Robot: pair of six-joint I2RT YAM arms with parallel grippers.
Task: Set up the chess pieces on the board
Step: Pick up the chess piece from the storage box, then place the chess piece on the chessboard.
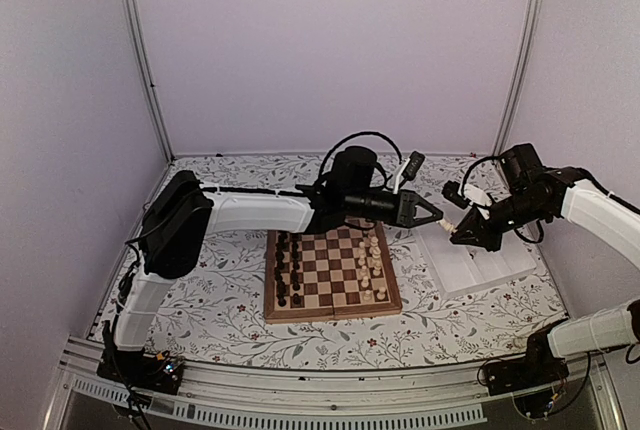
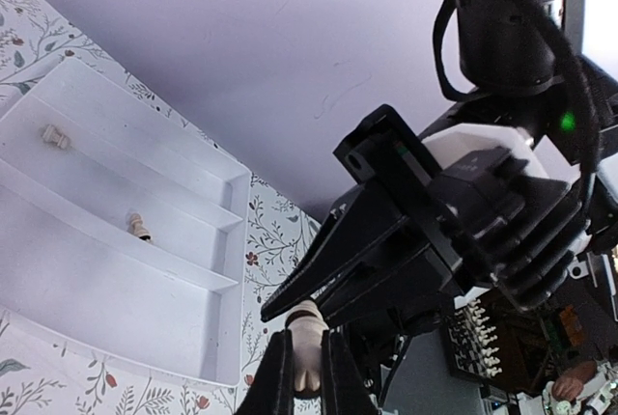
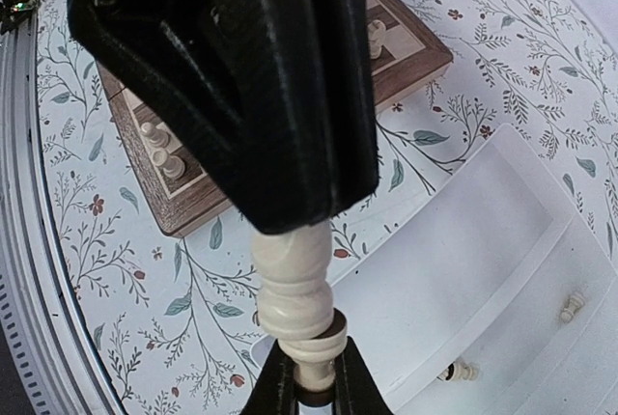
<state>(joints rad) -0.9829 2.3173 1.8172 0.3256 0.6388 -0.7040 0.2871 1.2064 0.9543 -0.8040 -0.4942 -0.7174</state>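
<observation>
A tall cream chess piece hangs in the air between the board and the white tray. Both grippers are on it. My left gripper is shut on its upper body; in the left wrist view my gripper clamps the piece. My right gripper is shut on its narrow base end; in the right wrist view my gripper clamps it below the turned body. Cream pieces stand on the board's right columns, dark pieces on its left.
The tray holds two small cream pieces lying loose, seen from the left wrist and from the right wrist. The board's corner shows left of the tray. The floral tablecloth covers the table.
</observation>
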